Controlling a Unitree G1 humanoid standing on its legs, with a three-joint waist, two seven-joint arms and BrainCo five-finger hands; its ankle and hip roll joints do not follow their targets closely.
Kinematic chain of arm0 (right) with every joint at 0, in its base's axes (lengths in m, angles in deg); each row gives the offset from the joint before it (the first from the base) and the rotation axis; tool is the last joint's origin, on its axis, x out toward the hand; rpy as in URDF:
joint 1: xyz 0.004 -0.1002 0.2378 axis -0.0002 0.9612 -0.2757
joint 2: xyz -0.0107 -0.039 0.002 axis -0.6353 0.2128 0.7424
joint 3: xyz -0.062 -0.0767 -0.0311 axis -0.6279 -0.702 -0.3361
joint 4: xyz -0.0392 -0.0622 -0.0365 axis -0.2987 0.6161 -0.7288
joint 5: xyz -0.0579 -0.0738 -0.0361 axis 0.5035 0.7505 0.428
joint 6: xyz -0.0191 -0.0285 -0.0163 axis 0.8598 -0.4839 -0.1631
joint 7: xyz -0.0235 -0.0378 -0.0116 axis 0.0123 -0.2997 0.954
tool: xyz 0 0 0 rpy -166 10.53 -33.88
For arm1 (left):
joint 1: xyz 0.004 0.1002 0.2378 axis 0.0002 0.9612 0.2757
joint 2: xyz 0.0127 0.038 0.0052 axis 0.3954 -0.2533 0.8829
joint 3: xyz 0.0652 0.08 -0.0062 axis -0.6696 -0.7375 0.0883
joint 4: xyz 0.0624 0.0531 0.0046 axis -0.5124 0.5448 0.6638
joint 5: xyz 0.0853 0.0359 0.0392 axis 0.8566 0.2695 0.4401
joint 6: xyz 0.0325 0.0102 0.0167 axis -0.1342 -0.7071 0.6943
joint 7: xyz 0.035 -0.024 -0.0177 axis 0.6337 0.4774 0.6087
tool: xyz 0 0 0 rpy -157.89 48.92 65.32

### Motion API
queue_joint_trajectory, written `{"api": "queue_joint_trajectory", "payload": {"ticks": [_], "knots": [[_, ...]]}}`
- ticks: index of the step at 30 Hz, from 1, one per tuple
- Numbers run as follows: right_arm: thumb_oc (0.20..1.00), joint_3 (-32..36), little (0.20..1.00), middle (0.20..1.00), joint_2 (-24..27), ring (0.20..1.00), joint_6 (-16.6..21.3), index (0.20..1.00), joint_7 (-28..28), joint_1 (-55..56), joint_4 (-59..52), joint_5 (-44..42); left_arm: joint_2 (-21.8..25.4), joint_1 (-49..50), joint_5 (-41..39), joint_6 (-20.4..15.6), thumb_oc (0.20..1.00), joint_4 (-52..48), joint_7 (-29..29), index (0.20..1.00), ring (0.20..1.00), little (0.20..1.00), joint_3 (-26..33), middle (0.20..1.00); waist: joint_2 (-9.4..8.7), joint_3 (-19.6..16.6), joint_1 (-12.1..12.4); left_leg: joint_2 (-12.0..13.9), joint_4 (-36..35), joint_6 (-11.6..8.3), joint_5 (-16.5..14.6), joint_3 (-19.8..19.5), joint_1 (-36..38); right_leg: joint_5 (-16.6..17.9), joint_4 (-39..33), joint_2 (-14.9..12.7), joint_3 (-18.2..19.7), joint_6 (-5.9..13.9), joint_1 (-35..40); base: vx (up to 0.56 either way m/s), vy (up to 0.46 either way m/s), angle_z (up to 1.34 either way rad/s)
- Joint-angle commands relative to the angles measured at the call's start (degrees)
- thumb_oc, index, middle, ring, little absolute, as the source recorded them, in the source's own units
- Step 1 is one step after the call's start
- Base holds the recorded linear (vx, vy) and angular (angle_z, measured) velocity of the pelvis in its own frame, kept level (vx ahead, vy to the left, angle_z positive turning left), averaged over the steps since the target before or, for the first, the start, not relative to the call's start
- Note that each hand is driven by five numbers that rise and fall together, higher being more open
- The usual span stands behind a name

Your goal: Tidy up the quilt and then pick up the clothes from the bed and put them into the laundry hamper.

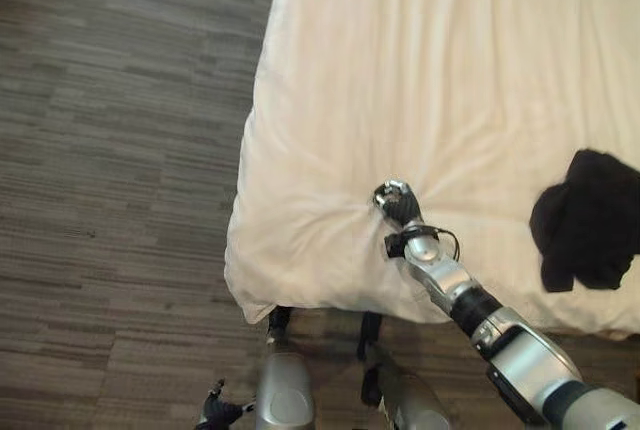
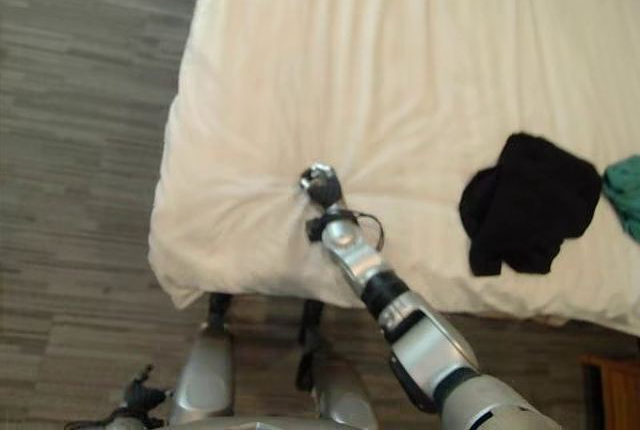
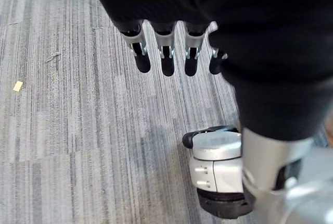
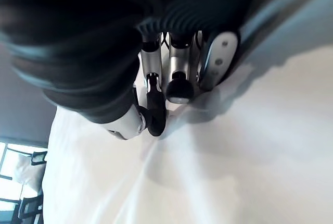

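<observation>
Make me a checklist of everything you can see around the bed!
Surface: cream quilt spread over the bed, creases gathered at the right hand.
Job's things: black garment bunched on the quilt; green garment beside it at the view's edge.
Clutter: small yellowish scrap on the floor.
Hands: right hand pinching the quilt; left hand relaxed, low above the floor.
Cables: black one looped by the right wrist.
Surroundings: grey striped floor.
</observation>
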Motion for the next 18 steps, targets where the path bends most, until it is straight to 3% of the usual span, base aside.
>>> {"api": "queue_joint_trajectory", "payload": {"ticks": [1, 3, 4, 9, 13, 14, 16, 17, 18], "knots": [[0.2, 1.42, 0.2, 0.2, 0.89, 0.2, -6.74, 0.2, 2.21, 3.48, 1.63, -8.01, -0.6, 0.11, -2.57, -2.17, 1.0, 2.63, -0.79, 1.0, 1.0, 1.0, 0.67, 1.0, 1.75, 5.19, 1.15, -2.55, -2.13, 4.33, 1.23, -2.44, -0.72, 0.42, -0.29, -5.05, -0.67, 4.78, 5.01, 0.0, 0.0, 0.0], [0.2, 1.42, 0.2, 0.2, 0.89, 0.2, -6.74, 0.2, 2.21, 3.48, 1.63, -8.01, -0.6, 0.11, -2.57, -2.17, 1.0, 2.63, -0.79, 1.0, 1.0, 1.0, 0.67, 1.0, 1.75, 5.19, 1.15, -2.55, -2.13, 4.33, 1.23, -2.44, -0.72, 0.42, -0.29, -5.05, -0.67, 4.78, 5.01, -0.11, 0.004, -0.01], [0.2, 9.85, 0.2, 0.2, 5.1, 0.2, -3.93, 0.2, 2.02, 26.39, 5.84, -8.22, -2.72, 3.44, -1.45, -3.39, 1.0, 1.77, -4.9, 1.0, 1.0, 1.0, 2.33, 1.0, -0.1, 3.38, -2.15, -3.34, -3.64, 5.31, 0.76, -1.28, 0.58, 1.39, -0.31, -4.79, 0.41, 5.73, 4.53, -0.22, 0.001, 0.21], [0.2, 17.07, 0.2, 0.2, 4.46, 0.2, -2.66, 0.2, 2.65, 38.25, 14.0, -6.63, -3.74, 5.29, -0.75, -3.92, 1.0, 1.79, -7.98, 1.0, 1.0, 1.0, 3.7, 1.0, -1.94, -1.14, -5.83, -3.42, -4.94, 5.94, 0.32, 0.39, 4.56, 2.46, -0.32, -3.86, 2.67, 6.6, 6.02, -0.05, -0.01, -0.11], [0.2, 20.01, 0.2, 0.2, 2.56, 0.2, -1.07, 0.2, 0.87, 43.37, 21.73, -5.0, -5.18, 6.57, -1.23, -4.57, 1.0, 2.52, -9.06, 1.0, 1.0, 1.0, 4.67, 1.0, -2.0, -4.24, -7.56, -3.54, -6.17, 6.25, 0.39, 1.52, 7.81, 2.95, -0.32, -3.2, 4.11, 6.83, 7.24, 0.06, 0.029, -0.21], [0.2, 21.2, 0.2, 0.2, 1.09, 0.2, -0.6, 0.2, -1.8, 45.93, 25.86, -4.21, -6.3, 7.25, -1.28, -4.55, 1.0, 2.98, -9.72, 1.0, 1.0, 1.0, 4.88, 1.0, -1.73, -6.11, -8.39, -3.59, -6.87, 6.37, 0.31, 2.36, 9.91, 2.92, -0.32, -2.88, 4.78, 6.87, 8.3, 0.1, 0.042, -0.18], [0.2, 21.58, 0.2, 0.2, -0.04, 0.2, -1.71, 0.2, -3.34, 47.25, 27.73, -4.12, -7.15, 7.68, -0.71, -4.22, 1.0, 3.35, -10.04, 1.0, 1.0, 1.0, 5.15, 1.0, -1.37, -7.36, -8.88, -3.67, -7.33, 6.4, 0.26, 2.88, 11.33, 2.79, -0.32, -2.71, 5.19, 6.8, 9.09, 0.11, 0.043, -0.17], [0.269, 21.56, 0.269, 0.269, -0.45, 0.269, -2.32, 0.269, -3.47, 47.62, 28.47, -4.04, -7.51, 7.79, -0.34, -4.05, 1.0, 3.57, -10.16, 1.0, 1.0, 1.0, 5.27, 1.0, -1.2, -7.83, -9.04, -3.71, -7.53, 6.41, 0.21, 3.09, 11.93, 2.69, -0.32, -2.64, 5.37, 6.77, 9.45, 0.11, 0.047, -0.39], [0.598, 21.57, 0.598, 0.598, -1.04, 0.598, -3.96, 0.598, -3.89, 48.07, 29.98, -4.46, -8.2, 7.85, 0.87, -3.52, 1.0, 4.1, -10.35, 1.0, 1.0, 1.0, 5.5, 1.0, -0.82, -8.71, -9.38, -3.8, -7.87, 6.42, 0.06, 3.51, 13.03, 2.48, -0.32, -2.57, 5.63, 6.68, 10.08, 0.09, 0.057, -0.45]]}}
